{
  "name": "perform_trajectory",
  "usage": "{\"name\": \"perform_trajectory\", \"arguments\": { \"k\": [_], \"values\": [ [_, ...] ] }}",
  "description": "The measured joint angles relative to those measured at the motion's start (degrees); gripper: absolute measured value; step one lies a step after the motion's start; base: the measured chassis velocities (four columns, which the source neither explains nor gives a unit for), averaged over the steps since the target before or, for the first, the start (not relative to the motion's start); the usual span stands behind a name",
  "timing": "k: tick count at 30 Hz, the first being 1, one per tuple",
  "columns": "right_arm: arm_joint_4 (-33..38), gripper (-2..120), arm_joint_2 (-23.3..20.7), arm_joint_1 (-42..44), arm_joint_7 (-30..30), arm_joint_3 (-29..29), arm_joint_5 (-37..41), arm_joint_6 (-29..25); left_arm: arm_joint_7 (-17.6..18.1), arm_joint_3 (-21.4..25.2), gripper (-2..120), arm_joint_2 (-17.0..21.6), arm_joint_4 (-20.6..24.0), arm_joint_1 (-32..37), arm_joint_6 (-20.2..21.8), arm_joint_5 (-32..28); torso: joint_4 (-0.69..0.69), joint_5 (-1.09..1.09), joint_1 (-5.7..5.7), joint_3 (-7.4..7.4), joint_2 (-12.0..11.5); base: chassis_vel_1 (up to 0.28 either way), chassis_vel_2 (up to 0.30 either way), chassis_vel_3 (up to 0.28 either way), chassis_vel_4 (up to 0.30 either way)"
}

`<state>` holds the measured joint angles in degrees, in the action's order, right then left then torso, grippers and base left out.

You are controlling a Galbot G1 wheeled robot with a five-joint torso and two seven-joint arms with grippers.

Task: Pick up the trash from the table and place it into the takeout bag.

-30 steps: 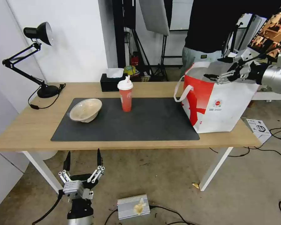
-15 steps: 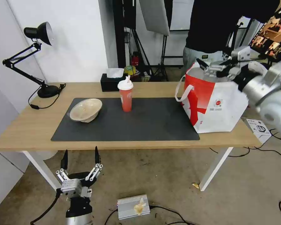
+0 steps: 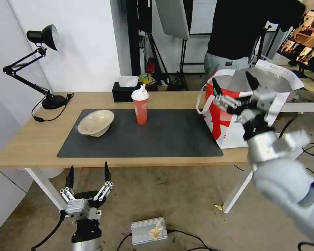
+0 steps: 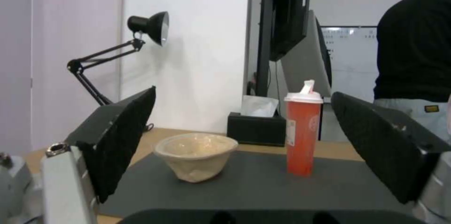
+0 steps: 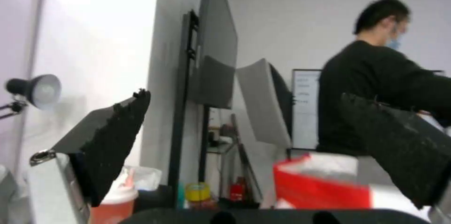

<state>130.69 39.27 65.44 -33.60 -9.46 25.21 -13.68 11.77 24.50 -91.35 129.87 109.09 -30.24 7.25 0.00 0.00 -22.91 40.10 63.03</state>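
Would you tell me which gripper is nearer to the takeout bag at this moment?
The right. The right gripper is open in front of the takeout bag near its rim, while the left gripper is open higher than the table top, far across.

— What sort of place is this?
— A lab or studio: bare concrete floor (image 3: 185, 195) with loose black cables (image 3: 303, 164), tripod light stands (image 3: 157, 59), a grey softbox panel (image 3: 172, 17).
— Anything else?
— A whiteboard (image 4: 345, 62), monitors (image 3: 301, 45), a black swing-arm desk lamp (image 3: 38, 62) on the light-wood worktop (image 3: 24, 146).
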Motion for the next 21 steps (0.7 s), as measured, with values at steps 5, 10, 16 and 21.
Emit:
{"name": "perform_trajectory", "arguments": {
  "k": [5, 10, 16, 21],
  "values": [
    [0.1, 100, 3.4, 7.8, -3.7, 0.7, -8.2, -3.0, 0.0, 0.0, 100, 0.0, 0.4, 0.2, 0.0, 0.0, 0.0, 0.0, 0.0, 0.0, 0.0, 0.0, 0.0, 0.0, 0.0],
    [0.8, 100, 4.5, 12.6, -4.9, 0.8, -12.7, -4.5, 0.0, 0.1, 100, 0.0, 0.4, 0.2, 0.0, -0.1, 0.01, -0.01, 0.0, 0.0, 0.0, 0.0, 0.0, 0.0, 0.0],
    [1.1, 100, 4.9, 18.2, -5.8, 0.8, -16.2, -5.7, -0.1, -0.2, 100, 0.0, 0.1, -0.5, 0.0, -0.1, 0.01, 0.0, 0.0, 0.0, 0.0, 0.0, 0.0, 0.0, 0.0],
    [1.7, 100, 4.8, 23.4, -6.9, 1.8, -17.9, -5.0, -0.1, -0.5, 100, 0.0, -0.6, -0.9, 0.1, -0.1, 0.0, 0.0, 0.0, 0.0, 0.0, 0.0, 0.0, 0.0, 0.0]
  ]
}}
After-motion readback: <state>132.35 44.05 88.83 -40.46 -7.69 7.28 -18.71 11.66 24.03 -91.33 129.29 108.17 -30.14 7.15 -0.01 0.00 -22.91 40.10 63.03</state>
